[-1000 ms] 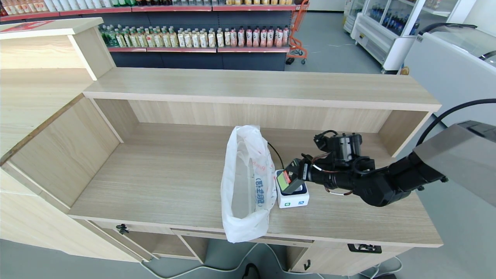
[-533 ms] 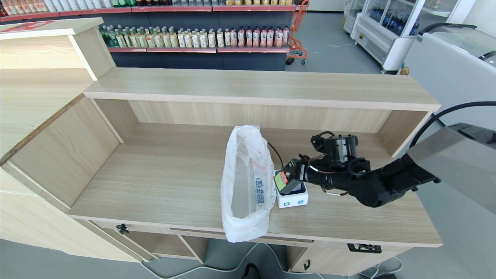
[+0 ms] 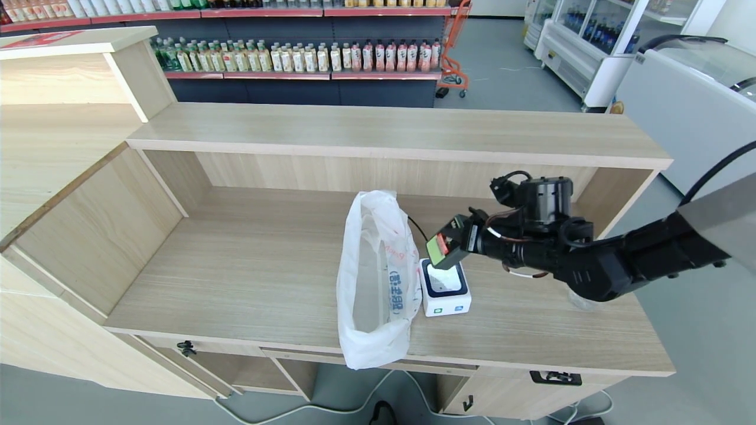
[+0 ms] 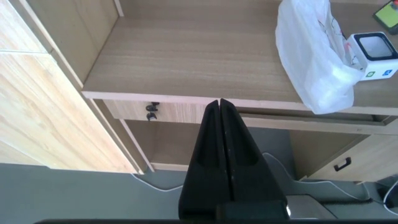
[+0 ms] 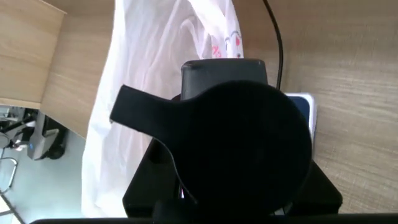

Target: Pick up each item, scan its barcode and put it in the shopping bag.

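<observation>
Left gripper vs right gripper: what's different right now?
Grip: left gripper is shut on nothing; right gripper is shut on a small green-and-red item.
Place: left gripper is off the counter, out before its front edge; right gripper is over the counter, holding the item above the scanner.
Both are black and two-fingered.

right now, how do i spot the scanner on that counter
On the wooden counter stands a white shopping bag. Close beside it, on the robot's right, sits the scanner: a small white cube with a dark glass top.
</observation>
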Controlling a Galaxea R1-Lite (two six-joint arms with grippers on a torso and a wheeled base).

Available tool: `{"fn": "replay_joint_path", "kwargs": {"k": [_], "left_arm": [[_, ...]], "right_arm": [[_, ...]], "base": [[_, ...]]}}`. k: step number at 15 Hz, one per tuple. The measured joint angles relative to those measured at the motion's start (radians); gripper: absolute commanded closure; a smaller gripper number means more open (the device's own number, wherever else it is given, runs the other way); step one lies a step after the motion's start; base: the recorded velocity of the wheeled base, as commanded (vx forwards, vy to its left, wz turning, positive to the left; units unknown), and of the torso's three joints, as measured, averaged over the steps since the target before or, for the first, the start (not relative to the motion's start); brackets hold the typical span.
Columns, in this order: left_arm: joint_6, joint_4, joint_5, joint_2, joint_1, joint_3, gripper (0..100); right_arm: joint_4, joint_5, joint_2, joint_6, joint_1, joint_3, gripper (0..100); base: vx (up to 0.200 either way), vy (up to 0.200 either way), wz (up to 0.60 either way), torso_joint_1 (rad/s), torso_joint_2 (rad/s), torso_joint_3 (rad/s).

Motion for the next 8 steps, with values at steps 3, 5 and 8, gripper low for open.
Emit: {"fn": "replay_joint_path", "kwargs": {"k": [3, 5, 8], "left_arm": [[0.000, 0.000, 0.000, 0.000, 0.000, 0.000, 100], [0.000, 0.000, 0.000, 0.000, 0.000, 0.000, 100], [0.000, 0.000, 0.000, 0.000, 0.000, 0.000, 100]], "right_arm": [[0.016, -0.026, -0.141, -0.158, -0.007, 0.045, 100], [-0.056, -0.113, -0.212, -0.282, -0.019, 0.130, 100], [-0.124, -0.145, -0.276, -0.311, -0.032, 0.225, 100]], "base": [[0.000, 0.000, 0.00, 0.000, 0.00, 0.000], [0.000, 0.000, 0.00, 0.000, 0.00, 0.000], [0.000, 0.000, 0.00, 0.000, 0.00, 0.000]]}}
